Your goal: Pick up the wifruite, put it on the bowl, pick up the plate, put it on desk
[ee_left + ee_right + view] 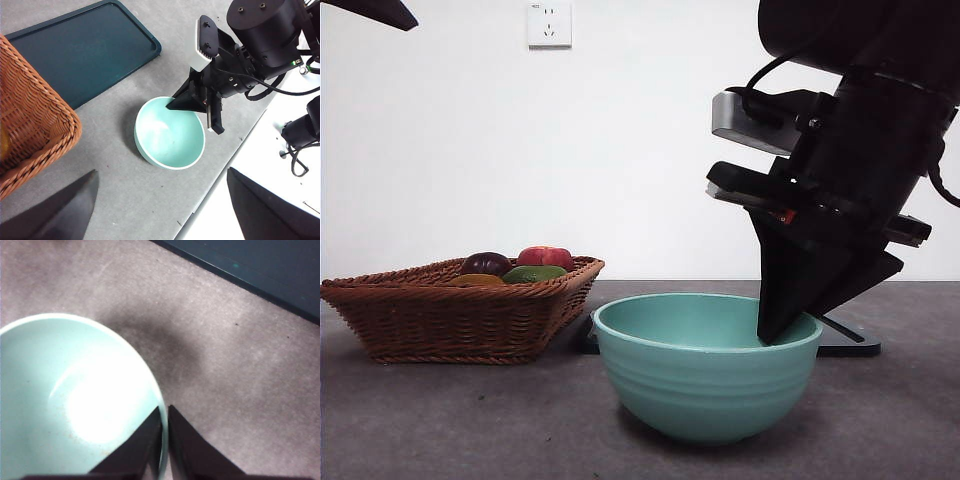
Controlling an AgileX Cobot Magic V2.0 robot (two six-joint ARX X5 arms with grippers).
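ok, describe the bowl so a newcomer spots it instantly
On the grey desk, in front of the wicker basket of fruit, sits a teal-green bowl. It's empty, and the right gripper is shut on its rim, the only round, faintly ribbed vessel here.

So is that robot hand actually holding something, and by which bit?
Yes. The right hand pinches the teal bowl by its rim, one black jaw inside, one outside. The left hand is open, holding nothing.
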